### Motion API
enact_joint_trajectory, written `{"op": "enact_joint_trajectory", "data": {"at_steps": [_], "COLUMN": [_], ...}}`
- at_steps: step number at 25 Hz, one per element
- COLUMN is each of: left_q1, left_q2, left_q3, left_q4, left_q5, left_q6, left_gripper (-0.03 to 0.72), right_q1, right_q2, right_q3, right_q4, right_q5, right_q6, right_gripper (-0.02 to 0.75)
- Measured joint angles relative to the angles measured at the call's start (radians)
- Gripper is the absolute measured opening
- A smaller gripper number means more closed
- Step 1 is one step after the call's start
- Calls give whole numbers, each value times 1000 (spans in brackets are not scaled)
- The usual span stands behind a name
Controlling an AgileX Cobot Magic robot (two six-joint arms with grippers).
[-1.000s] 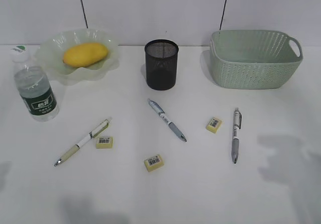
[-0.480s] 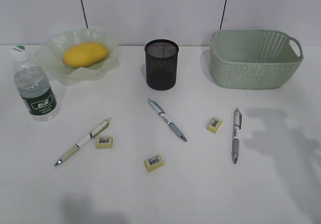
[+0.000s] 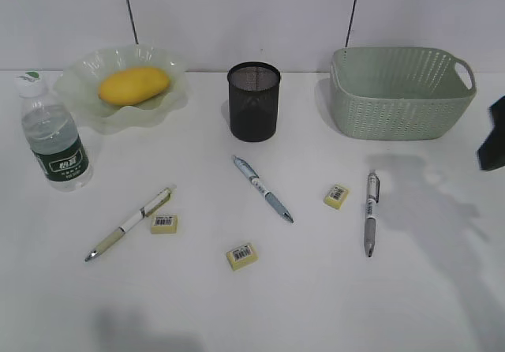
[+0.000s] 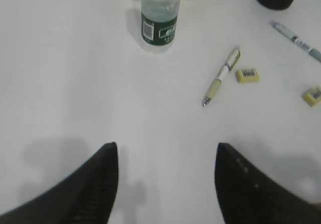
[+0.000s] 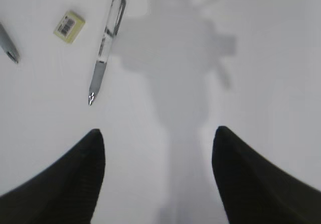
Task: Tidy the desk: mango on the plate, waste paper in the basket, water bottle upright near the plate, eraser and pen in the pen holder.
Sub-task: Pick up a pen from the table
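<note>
Both tools, left tool (image 4: 166, 181) and right tool (image 5: 158, 176), spread, empty, over bare desk (image 3: 410, 289) near its front edge

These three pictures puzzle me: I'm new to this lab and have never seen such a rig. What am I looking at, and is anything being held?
It is a two-armed robot tidying a desk. One picture comes from a camera facing the desk; the other two from a camera on each wrist, looking down past the dark fingers.

On the desk: a mango on a green plate, an upright water bottle, a black pen holder, a basket, three pens and three erasers.

The left claw and right claw both hang open above the desk, holding nothing. The dark shape at the front picture's right edge is probably the right arm.
</note>
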Motion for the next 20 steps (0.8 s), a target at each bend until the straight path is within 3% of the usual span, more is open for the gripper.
{"op": "enact_joint_trajectory", "data": {"at_steps": [8,20], "left_q1": [0,0], "left_q2": [-60,-159], "left_q3": [32,32], "left_q4": [0,0], "left_q5": [-45,-49], "left_q6": [3,3], "left_gripper": [460,435], "right_q1": [161,176], "right_q2": [156,382], "right_q3": [-1,-23], "right_q4": [-77,25], "right_q5": [-72,-152], "right_q6": [194,279], "right_gripper": [529,529]}}
